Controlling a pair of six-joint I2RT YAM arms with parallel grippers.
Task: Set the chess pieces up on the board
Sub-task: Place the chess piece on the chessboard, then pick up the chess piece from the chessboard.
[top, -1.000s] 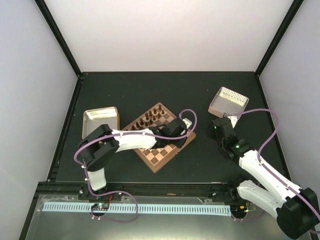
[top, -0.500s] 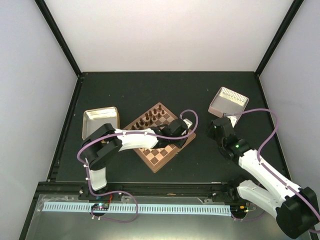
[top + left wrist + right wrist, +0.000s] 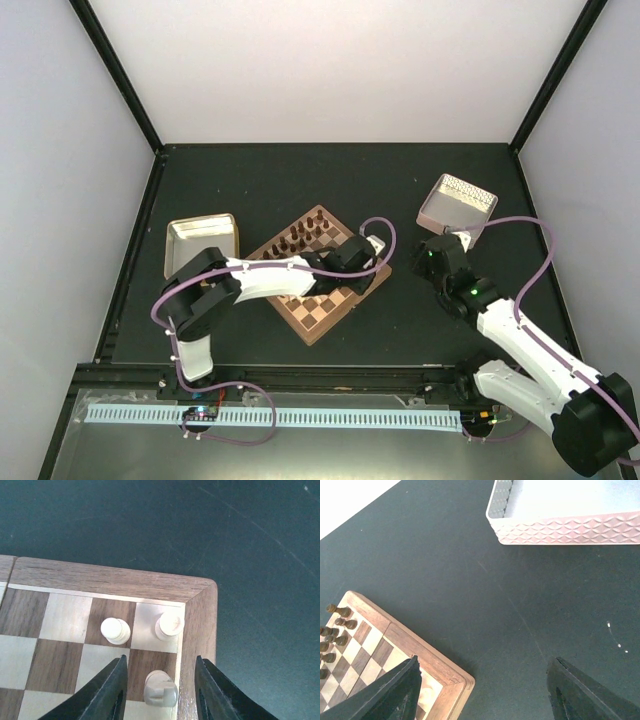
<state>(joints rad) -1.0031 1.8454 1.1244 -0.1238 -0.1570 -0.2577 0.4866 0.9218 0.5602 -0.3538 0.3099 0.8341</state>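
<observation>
The board lies turned on the black table, with dark chess pieces standing along its far edge. My left gripper hangs over the board's right corner. It is open, with a cream piece standing on a dark square between the fingers and a gap on each side. Two cream pawns stand just beyond it on neighbouring squares. My right gripper is open over bare table to the right of the board, holding nothing.
A pinkish bin sits at the back right, just beyond the right gripper. A shallow yellowish metal tray lies left of the board. Black frame rails run along the table's sides and near edge.
The left gripper's jaws have spread apart over the board's right corner, and the arm shifted slightly. The right arm has stayed where it was.
</observation>
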